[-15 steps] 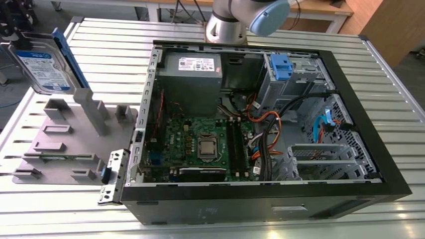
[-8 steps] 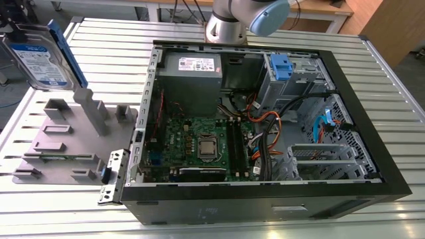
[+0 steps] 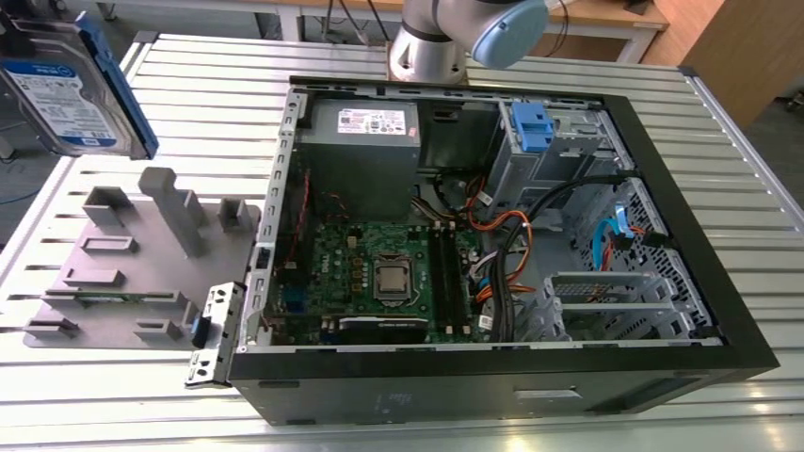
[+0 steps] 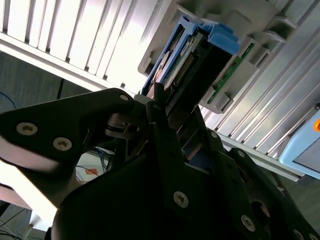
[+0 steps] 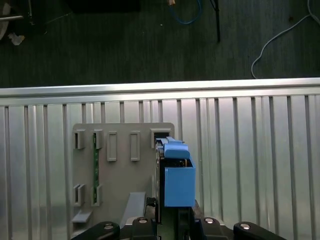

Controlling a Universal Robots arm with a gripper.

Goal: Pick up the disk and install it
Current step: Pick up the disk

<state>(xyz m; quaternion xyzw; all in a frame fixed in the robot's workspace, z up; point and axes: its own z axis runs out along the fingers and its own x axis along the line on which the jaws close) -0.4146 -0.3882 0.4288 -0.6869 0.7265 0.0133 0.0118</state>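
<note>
- Exterior view: the disk (image 3: 63,89) hangs in the air at the exterior view's left, tilted on edge with its label towards the camera. It is above the far end of the grey holder (image 3: 138,254) and clear of the slatted bench (image 3: 113,395).
- Second wrist view: the gripper (image 4: 175,107) is clamped on the disk (image 4: 192,60). Its black fingers (image 4: 165,135) press the two broad faces, and the blue side rails project beyond them.
- First wrist view: the disk (image 5: 178,185) appears end-on, blue rail uppermost, directly over the holder (image 5: 120,175).
- Handling, as a judgement: the disk is rigid and probably heavy for its size. Its smooth metal faces may slip under a weak grip, and it is likely sensitive to knocks. The flat faces are the sound place to hold it, which spares the connector end and leaves the rails free.
- Surroundings: the open computer case (image 3: 703,235) lies on the bench to the exterior view's right of the holder. Its silver cage (image 3: 553,141) with a blue latch stands beside the power supply (image 3: 361,141), well apart from the disk.
</note>
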